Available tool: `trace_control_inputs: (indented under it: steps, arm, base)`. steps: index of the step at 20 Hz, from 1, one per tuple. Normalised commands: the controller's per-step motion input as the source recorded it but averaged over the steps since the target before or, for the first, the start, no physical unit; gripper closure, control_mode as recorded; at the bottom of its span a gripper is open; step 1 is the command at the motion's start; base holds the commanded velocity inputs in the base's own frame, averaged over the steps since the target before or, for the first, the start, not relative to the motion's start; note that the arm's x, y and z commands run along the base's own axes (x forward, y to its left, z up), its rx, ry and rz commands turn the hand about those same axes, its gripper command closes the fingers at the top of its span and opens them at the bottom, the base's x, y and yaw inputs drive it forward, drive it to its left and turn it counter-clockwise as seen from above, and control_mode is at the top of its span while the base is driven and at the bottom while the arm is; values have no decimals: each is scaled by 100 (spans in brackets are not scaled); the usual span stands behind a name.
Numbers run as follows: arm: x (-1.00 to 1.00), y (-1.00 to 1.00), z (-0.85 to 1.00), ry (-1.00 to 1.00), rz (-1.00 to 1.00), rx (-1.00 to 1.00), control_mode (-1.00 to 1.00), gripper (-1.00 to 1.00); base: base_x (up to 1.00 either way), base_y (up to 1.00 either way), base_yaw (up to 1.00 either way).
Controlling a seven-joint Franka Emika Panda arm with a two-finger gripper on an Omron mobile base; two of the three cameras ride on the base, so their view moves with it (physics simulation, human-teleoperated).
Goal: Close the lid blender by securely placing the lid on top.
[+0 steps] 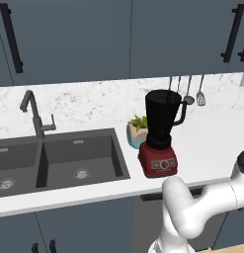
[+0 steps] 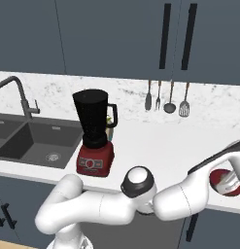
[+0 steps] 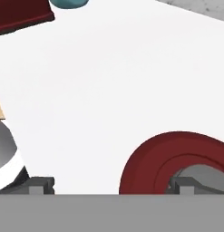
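I am reaching low over the white counter [image 2: 155, 141], off to the right of the blender [image 2: 95, 133], and my gripper [image 3: 111, 185] is hanging just above the lid [image 3: 149, 158]. My two fingertips [image 3: 41, 185] are sitting wide apart, one at each side of my hand view, so my jaws are spread and pinching nothing; the right-hand tip is showing over the lid's grey centre, the other over bare counter beside the lid. The lid is lying flat on the counter near its front edge, well apart from the blender, and in the right base view it is peeking out dark red [image 2: 223, 182] from under my wrist. The blender is standing upright beside the sink [image 1: 59, 160], its black jar open at the top, handle turned to the right, on its red base with grey buttons. A small teal plant pot [image 1: 136, 133] is sitting just behind the blender, and utensils [image 2: 167, 99] are hanging on the wall further right.
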Motion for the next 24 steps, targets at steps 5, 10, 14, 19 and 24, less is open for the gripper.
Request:
trace_control_inputs:
  steps: [5,10,14,19,24]
  arm:
    - [7,-40,-10,-6,0,-1,-100,-100]
    - [34,-16,0,0,0,0,-100,-100]
    - [39,-20,0,0,1,0,-100,-100]
    - [20,-41,0,0,6,0,-100,-100]
    - [11,-46,0,0,7,0,-100,-100]
  base:
    - [0,0,0]
    - [0,0,0]
    - [0,0,0]
    - [0,0,0]
    - [0,0,0]
